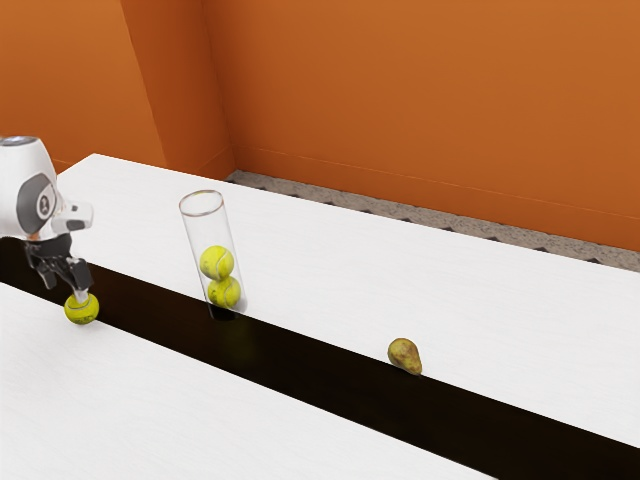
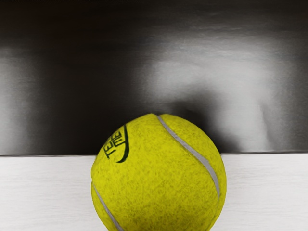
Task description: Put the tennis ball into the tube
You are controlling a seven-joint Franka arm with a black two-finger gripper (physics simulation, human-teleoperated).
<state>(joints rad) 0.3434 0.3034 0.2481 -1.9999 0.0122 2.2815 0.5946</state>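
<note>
At the exterior view's left, my gripper (image 1: pixel 64 273) points down at a loose tennis ball (image 1: pixel 82 309), its lower end overlapping the ball's top. In the wrist view the yellow-green ball (image 2: pixel 159 175) lies just under the hand, dark lettering and grey seams showing. Whether the gripper holds it cannot be made out. A clear tube (image 1: pixel 204 226) stands farther toward the exterior view's right, apart from the gripper, its round mouth facing up. Two tennis balls are stacked inside: a lower one (image 1: pixel 225 293) and an upper one (image 1: pixel 216 263).
A brownish pear (image 1: pixel 405 356) lies on the table beyond the tube, toward the exterior view's right. The white table (image 1: pixel 400 270) has a long dark strip (image 1: pixel 300 365) running across it; the loose ball is at the strip's edge. Orange walls rise behind.
</note>
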